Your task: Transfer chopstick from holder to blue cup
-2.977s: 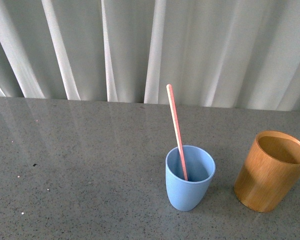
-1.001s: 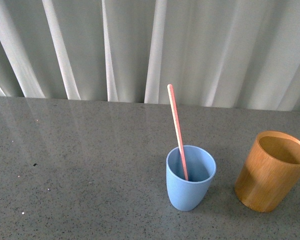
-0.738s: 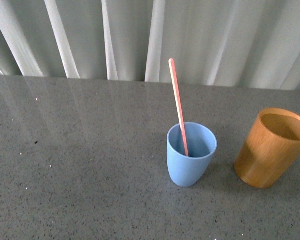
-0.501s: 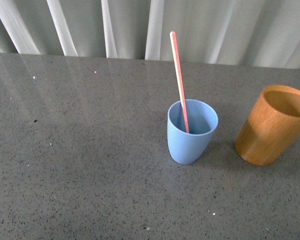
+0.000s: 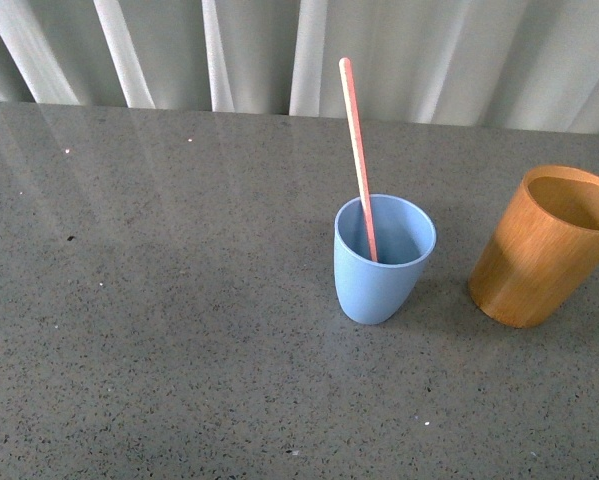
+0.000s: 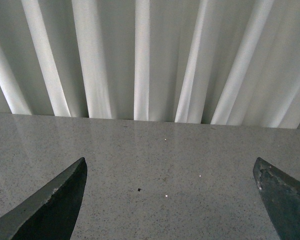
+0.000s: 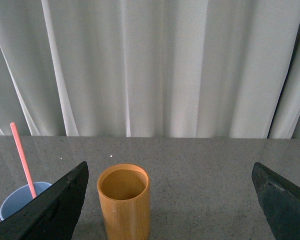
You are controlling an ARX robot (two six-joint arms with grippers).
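The chopstick stands tilted inside the blue cup on the grey desk; the holder sits just beside it; the left pincer and right pincer gape wide, gripping nothing.

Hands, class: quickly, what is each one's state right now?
Left hand: open, holding nothing.
Right hand: open, holding nothing.
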